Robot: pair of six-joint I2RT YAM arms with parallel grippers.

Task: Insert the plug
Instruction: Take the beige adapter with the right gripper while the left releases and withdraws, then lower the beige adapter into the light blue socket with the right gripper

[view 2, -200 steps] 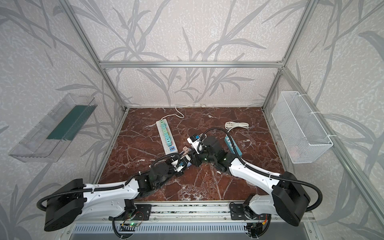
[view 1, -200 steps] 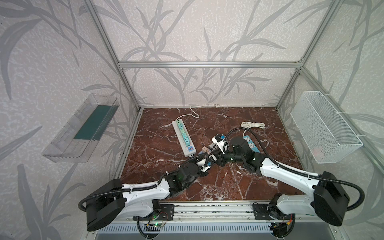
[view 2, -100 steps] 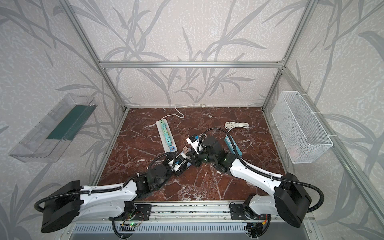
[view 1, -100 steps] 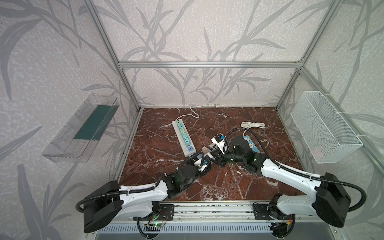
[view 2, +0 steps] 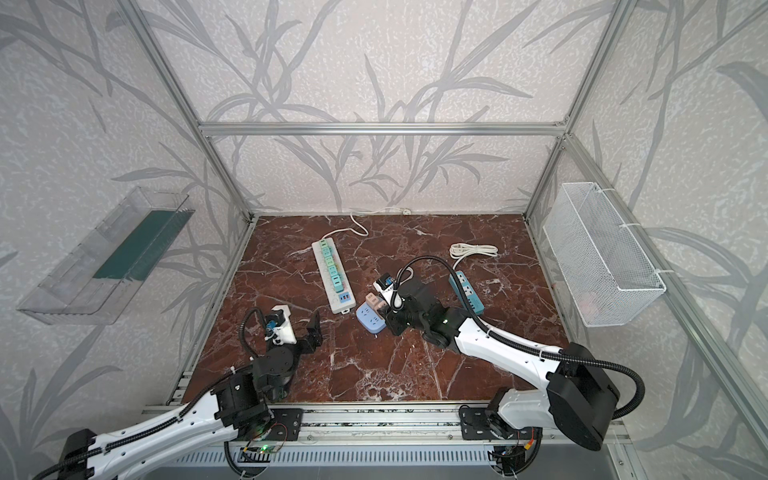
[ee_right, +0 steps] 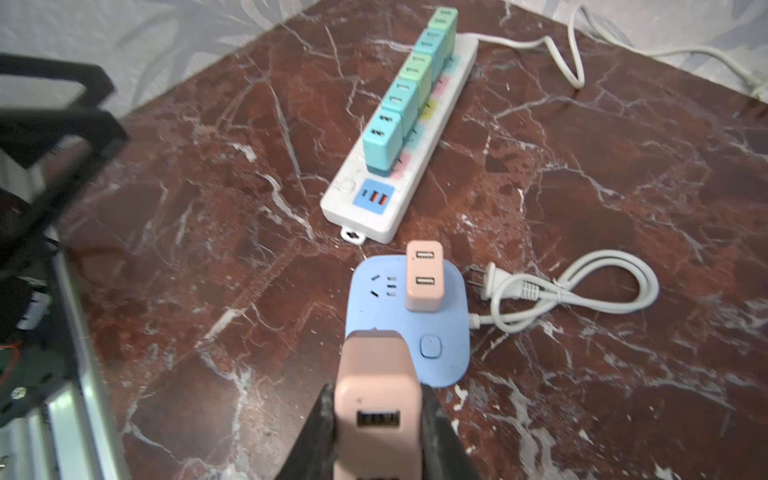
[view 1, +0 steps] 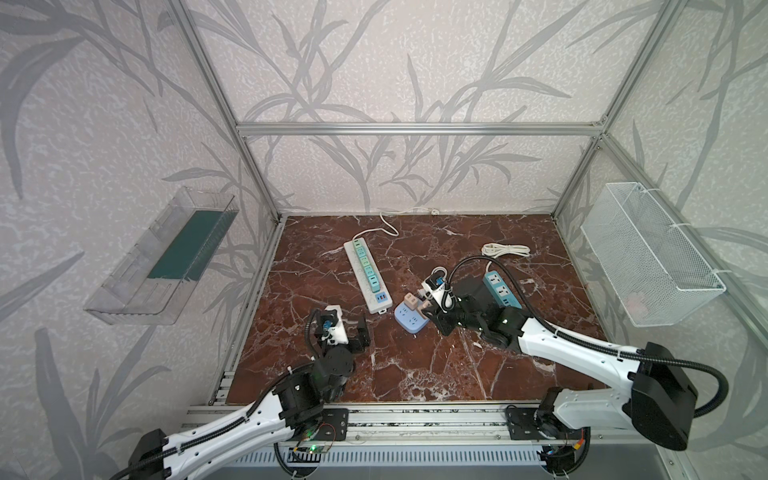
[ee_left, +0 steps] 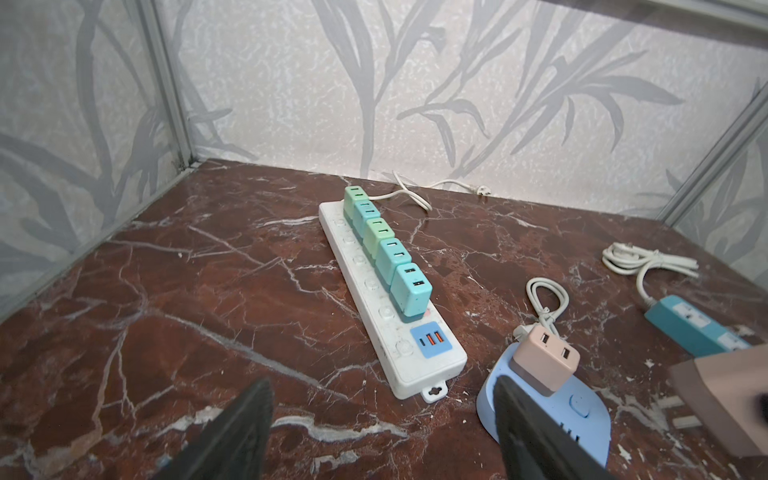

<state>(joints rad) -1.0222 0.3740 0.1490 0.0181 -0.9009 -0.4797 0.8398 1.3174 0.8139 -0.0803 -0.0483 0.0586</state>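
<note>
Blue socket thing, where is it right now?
In both top views the blue socket block lies near the middle, right of the near end of the white power strip, beside the right gripper holding a pink charger.

Right gripper (view 1: 431,315) low over the marble tabletop (view 1: 415,374), jaws clamped on a pink plug (view 1: 426,308). Just ahead of its fingertips, below them with a clear gap, a blue socket block (view 1: 409,324), with a pink adapter (view 1: 410,299) seated at the block's far end. Beyond that block, a long white power strip (view 1: 360,273) carrying a row of teal chargers (view 1: 368,269). Back beside the right wrist, a teal power strip (view 1: 502,291); farther out, a coiled white cord (view 1: 505,250). Left gripper (view 1: 360,332) well apart from the block, near the tabletop's left edge, nothing between its jaws.
</note>
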